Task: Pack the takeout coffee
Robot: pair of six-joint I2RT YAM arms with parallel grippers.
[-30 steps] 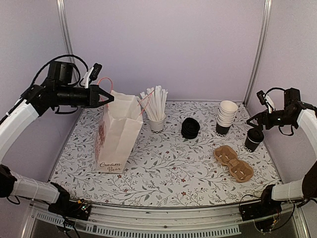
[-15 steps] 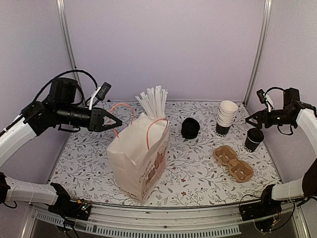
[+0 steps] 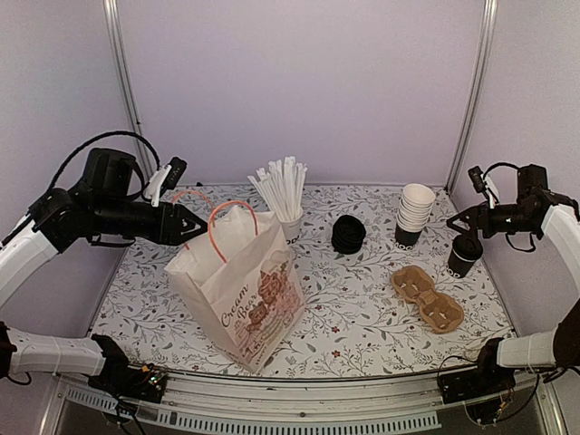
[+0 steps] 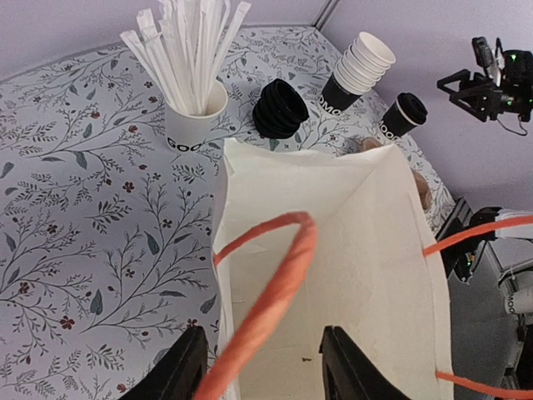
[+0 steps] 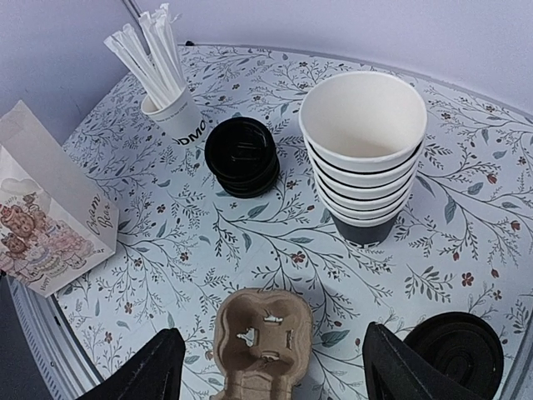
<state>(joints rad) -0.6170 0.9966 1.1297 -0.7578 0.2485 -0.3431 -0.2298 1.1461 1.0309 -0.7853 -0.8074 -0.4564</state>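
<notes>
The takeout coffee (image 3: 464, 256), a black cup with a black lid, stands at the right edge of the table. It also shows in the left wrist view (image 4: 401, 114) and the right wrist view (image 5: 456, 354). My right gripper (image 3: 460, 220) hovers open and empty just above and behind it (image 5: 271, 375). A white paper bag (image 3: 240, 290) with orange handles stands tilted at centre left, mouth open. My left gripper (image 3: 186, 224) is at the bag's top left edge, jaws open (image 4: 265, 367), with one orange handle (image 4: 275, 283) running between the fingers above the bag's inside (image 4: 358, 275).
A brown pulp cup carrier (image 3: 428, 297) lies in front of the coffee. A stack of lidless cups (image 3: 415, 215), a pile of black lids (image 3: 348, 234) and a white cup of straws (image 3: 285, 204) stand along the back. Walls close both sides.
The bag was swung from the left towards the centre, then turned and shifted back left, its print now facing front. The left gripper moved with it. The right gripper barely moved.
</notes>
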